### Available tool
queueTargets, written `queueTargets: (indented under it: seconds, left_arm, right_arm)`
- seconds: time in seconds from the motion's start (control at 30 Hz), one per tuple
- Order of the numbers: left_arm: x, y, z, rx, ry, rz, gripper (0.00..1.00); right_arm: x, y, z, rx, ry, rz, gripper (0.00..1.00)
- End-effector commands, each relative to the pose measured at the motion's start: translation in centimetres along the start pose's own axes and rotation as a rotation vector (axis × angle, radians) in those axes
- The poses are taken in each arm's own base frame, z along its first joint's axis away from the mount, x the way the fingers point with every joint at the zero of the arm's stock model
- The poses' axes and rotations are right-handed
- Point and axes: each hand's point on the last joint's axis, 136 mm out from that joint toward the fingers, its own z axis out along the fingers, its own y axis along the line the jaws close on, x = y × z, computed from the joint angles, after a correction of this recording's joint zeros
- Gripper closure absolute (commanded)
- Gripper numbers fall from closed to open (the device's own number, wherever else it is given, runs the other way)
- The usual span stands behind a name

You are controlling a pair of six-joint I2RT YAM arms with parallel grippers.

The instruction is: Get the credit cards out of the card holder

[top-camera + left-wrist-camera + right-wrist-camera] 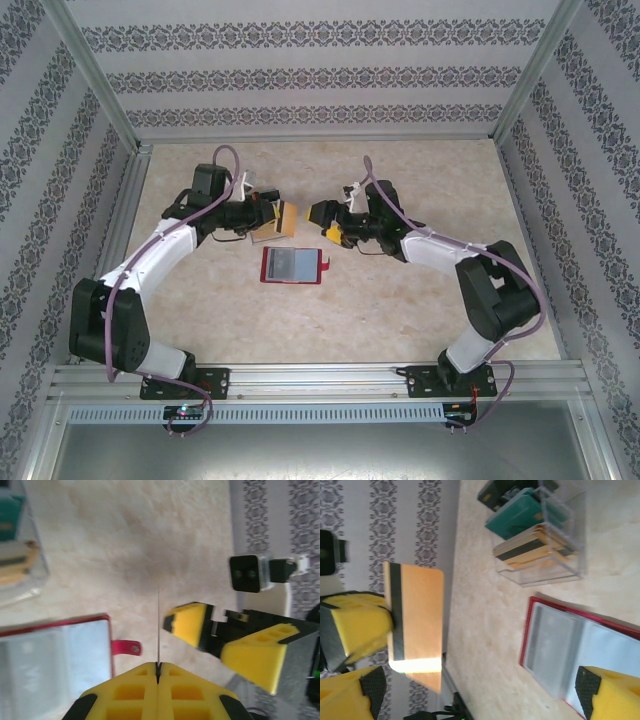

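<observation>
Left tool (pixel 158 670) grips an orange card (pixel 417 622), edge-on from its own wrist camera. Right tool (pixel 326 223) gapes, empty. The card holder (pixel 293 265) lies open on the desk (pixel 420 310) between the arms; beside it, a clear box (pixel 571 562) holds teal, tan, dark cards (pixel 520 517).

Before me lies a beige tabletop (pixel 400 300) with a clear plastic box (pixel 570 566) standing on it, patterned walls (pixel 300 80) around, and a metal rail (pixel 320 378) nearest me.

Overhead looks down; close wrist views share card holder (pixel 293 265).
</observation>
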Motion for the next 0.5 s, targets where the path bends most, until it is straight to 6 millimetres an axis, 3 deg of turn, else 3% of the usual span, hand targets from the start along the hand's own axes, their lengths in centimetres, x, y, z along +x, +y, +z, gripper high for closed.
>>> queueTargets:
  seconds: [0.0, 0.17, 0.33, 0.47]
  left_arm:
    - [0.7, 2.7, -1.8, -0.22, 0.029, 0.229, 1.0]
    - [-0.1, 3.3, -1.2, -0.272, -0.008, 0.463, 1.0]
    - [0.1, 3.2, 0.5, -0.368, 0.046, 0.944, 1.0]
    - [-1.3, 3.0, 1.1, -0.389, 0.047, 1.15, 1.0]
  right_arm:
    - [-0.2, 0.6, -2.0, 0.062, -0.046, -0.102, 0.02]
    - [-0.2, 0.6, -3.5, 0.122, -0.077, -0.159, 0.02]
    - [0.1, 0.6, -4.5, 0.14, -0.087, -0.183, 0.02]
    - [-0.1, 0.2, -5.3, 0.14, -0.107, -0.182, 0.02]
